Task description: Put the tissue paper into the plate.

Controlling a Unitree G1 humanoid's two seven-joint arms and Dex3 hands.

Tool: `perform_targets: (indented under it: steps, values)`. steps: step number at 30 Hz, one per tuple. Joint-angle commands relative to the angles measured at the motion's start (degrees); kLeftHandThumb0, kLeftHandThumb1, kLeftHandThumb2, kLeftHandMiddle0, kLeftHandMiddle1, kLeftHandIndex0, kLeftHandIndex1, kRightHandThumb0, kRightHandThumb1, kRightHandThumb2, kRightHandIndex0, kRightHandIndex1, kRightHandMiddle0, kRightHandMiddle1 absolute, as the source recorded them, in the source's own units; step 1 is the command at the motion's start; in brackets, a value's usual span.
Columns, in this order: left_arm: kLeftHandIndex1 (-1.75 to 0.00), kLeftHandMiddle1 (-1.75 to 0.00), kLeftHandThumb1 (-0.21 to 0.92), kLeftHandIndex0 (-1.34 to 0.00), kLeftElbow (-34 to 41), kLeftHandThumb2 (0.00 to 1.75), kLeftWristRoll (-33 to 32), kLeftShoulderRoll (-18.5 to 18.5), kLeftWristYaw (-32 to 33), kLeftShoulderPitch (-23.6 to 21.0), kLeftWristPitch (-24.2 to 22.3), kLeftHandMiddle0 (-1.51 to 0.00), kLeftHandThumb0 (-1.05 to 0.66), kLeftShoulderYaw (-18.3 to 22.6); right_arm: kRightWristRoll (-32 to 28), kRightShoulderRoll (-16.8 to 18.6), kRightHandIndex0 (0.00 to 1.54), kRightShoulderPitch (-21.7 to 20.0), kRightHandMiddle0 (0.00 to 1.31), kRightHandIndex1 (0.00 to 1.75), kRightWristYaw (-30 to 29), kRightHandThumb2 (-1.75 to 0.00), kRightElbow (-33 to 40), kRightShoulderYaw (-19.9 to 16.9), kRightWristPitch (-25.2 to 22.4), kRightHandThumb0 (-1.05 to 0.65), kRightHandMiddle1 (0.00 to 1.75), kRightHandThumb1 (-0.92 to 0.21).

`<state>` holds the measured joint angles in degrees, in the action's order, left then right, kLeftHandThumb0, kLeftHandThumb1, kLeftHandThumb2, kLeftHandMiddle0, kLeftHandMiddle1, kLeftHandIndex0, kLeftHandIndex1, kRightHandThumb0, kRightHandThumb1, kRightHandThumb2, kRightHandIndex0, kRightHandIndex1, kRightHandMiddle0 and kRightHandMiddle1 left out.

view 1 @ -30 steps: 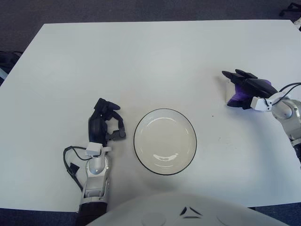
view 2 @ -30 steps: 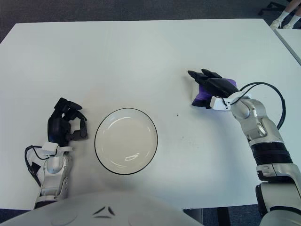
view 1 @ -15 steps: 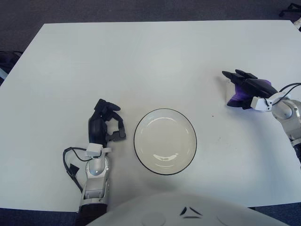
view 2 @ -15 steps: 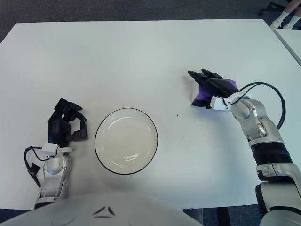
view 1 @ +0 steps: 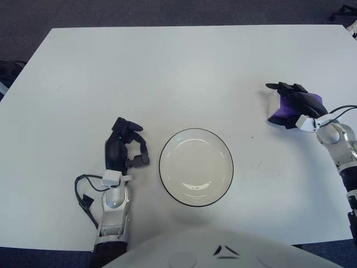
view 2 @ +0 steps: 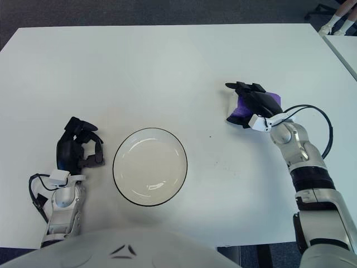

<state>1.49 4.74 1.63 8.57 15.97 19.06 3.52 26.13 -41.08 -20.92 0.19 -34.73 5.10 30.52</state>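
A broad white surface with a smooth matte top fills most of the frame, with dark carpet showing along the upper edge. Low in the centre sits the plate, round, glossy and cream-white with a thin dark rim, nothing lying in it. At the right of the frame the tissue paper, a small purple pack with a pale end, lies on the surface well apart from the plate. The right hand is laid over the pack, its black fingers stretched across its top and touching it; whether they actually clamp it cannot be told. The stretch of surface between pack and plate is bare. The left hand shows just left of the plate, black fingers curled in together and holding nothing, a dark cable looping beside its silvery wrist.
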Motion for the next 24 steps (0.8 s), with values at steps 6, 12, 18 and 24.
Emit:
perform_targets:
  steps: [6, 12, 18, 24]
  values:
    - [-1.75, -1.75, 0.08, -0.53, -3.90, 1.61, -0.09, -0.42, -0.31, 2.84, -1.32, -0.80, -0.01, 0.49, 3.14, 2.92, 0.91, 0.73, 0.59, 1.74, -7.12, -1.12, -12.51, 4.18, 3.40, -0.60, 1.74, -0.22]
    - [-1.75, -1.75, 0.07, -0.54, -3.57, 1.62, -0.07, -0.34, -0.28, 3.16, -1.79, -0.81, -0.01, 0.47, 2.08, 3.52, 1.18, 0.32, 0.85, 1.75, -10.33, -1.17, -14.29, 4.05, 6.66, -0.55, 1.75, -0.25]
    - [-1.75, -1.75, 0.08, -0.54, -3.28, 1.61, -1.15, -0.12, -0.87, 3.41, -1.50, -0.80, -0.01, 0.41, 1.10, 3.63, 1.33, 1.48, 1.06, 1.75, -11.20, -1.35, -12.17, 3.52, 7.46, -0.33, 1.75, -0.25]
    - [-1.75, -1.75, 0.11, -0.52, -3.23, 1.57, -1.28, -0.15, -0.84, 3.46, -1.03, -0.77, -0.01, 0.37, -0.01, 3.64, 1.41, 2.64, 1.12, 1.75, -10.55, -1.41, -8.95, 3.03, 6.41, -0.26, 1.75, -0.28]
